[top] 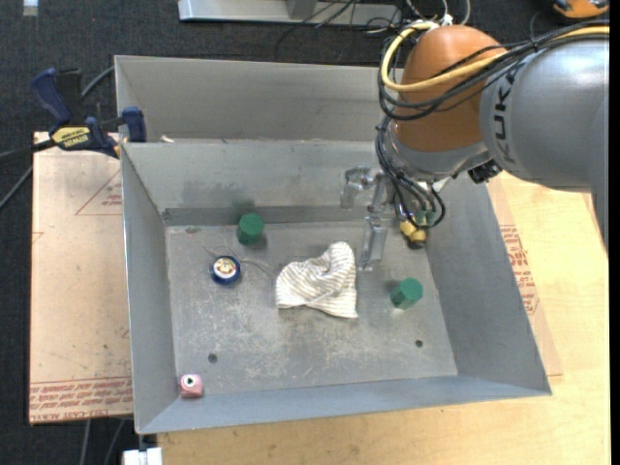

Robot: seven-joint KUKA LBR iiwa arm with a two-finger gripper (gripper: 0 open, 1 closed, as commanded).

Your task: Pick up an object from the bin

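My gripper (pixel 369 260) hangs low in the middle of the bin, its tip right at the upper right corner of a crumpled white cloth with thin stripes (pixel 318 281). Whether it touches the cloth I cannot tell. A small green cylinder (pixel 407 293) lies on the bin floor just to the right of the cloth, a little below the gripper's tip.
A second green cylinder (pixel 251 227) stands near the back left of the floor. Close to it lies a small round blue and white thing (pixel 225 270). A little pink cube (pixel 191 385) sits in the front left corner. The arm with its orange cover comes in from the right.
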